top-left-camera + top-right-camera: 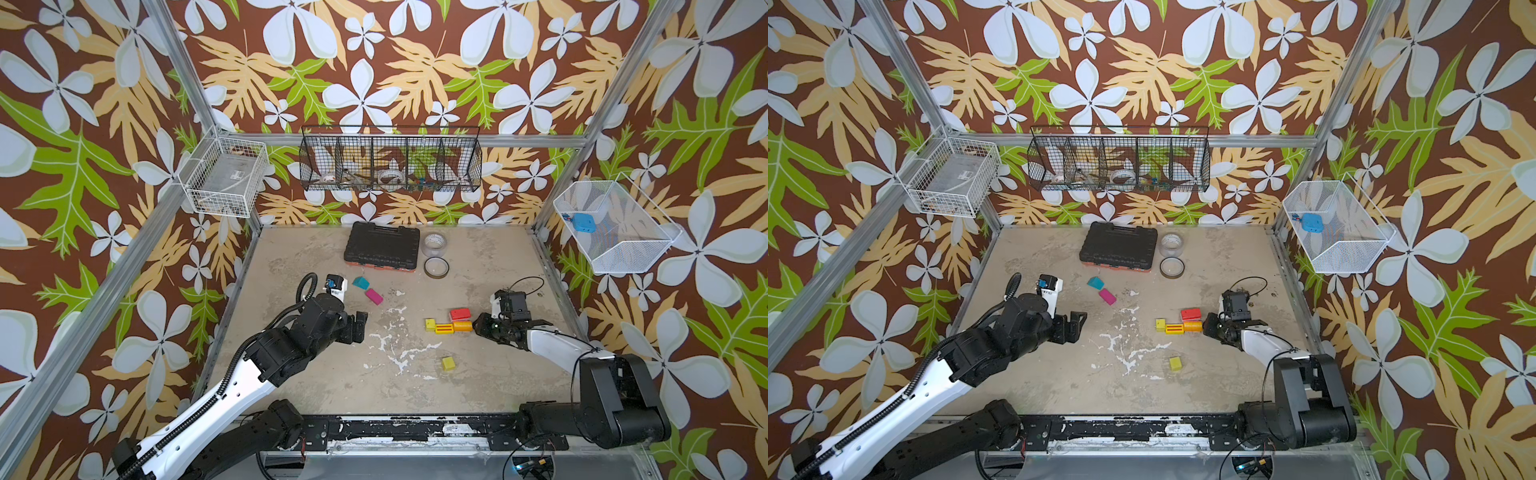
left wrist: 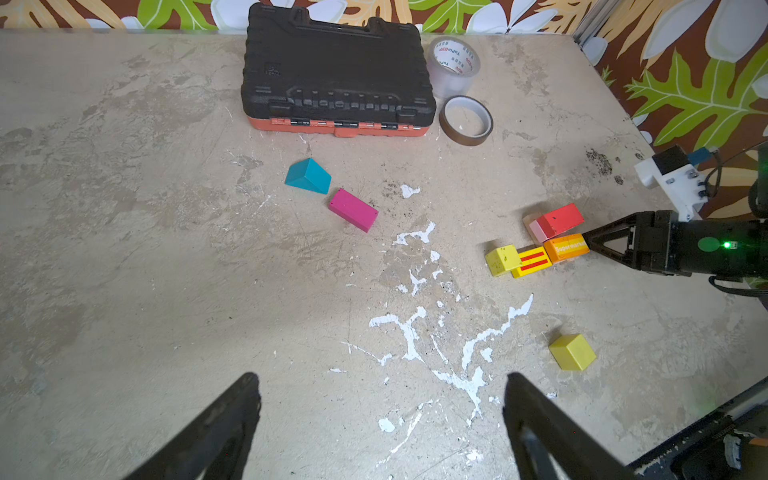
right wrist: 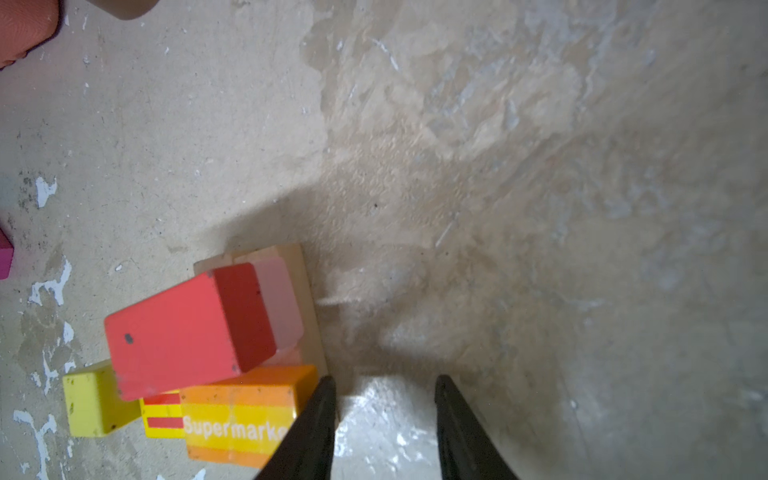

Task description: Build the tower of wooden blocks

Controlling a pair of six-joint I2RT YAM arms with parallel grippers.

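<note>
The tower is a low stack on the right: a red block (image 1: pixel 459 313) (image 3: pixel 183 332) lies on a pink one (image 3: pixel 282 303) over a plain wood piece (image 3: pixel 309 299). Beside it lie an orange "Supermarket" block (image 3: pixel 241 415), a striped yellow brick (image 1: pixel 444 329) and a yellow cube (image 1: pixel 430 323) in a row. My right gripper (image 3: pixel 385 379) (image 1: pixel 477 326) is low and open on bare table, one finger against the orange block's end. A teal wedge (image 1: pixel 360 283) and a magenta block (image 1: pixel 374 296) lie left of centre, with a yellow-green cube (image 1: pixel 448 363) nearer. My left gripper (image 2: pixel 382 378) (image 1: pixel 360 326) hangs open and empty.
A black tool case (image 1: pixel 380 248) lies at the back with a clear tape roll (image 1: pixel 435 245) and a brown tape roll (image 1: pixel 436 267) beside it. Wire baskets hang on the walls: white (image 1: pixel 224 178), black (image 1: pixel 390 160), white (image 1: pixel 615 226).
</note>
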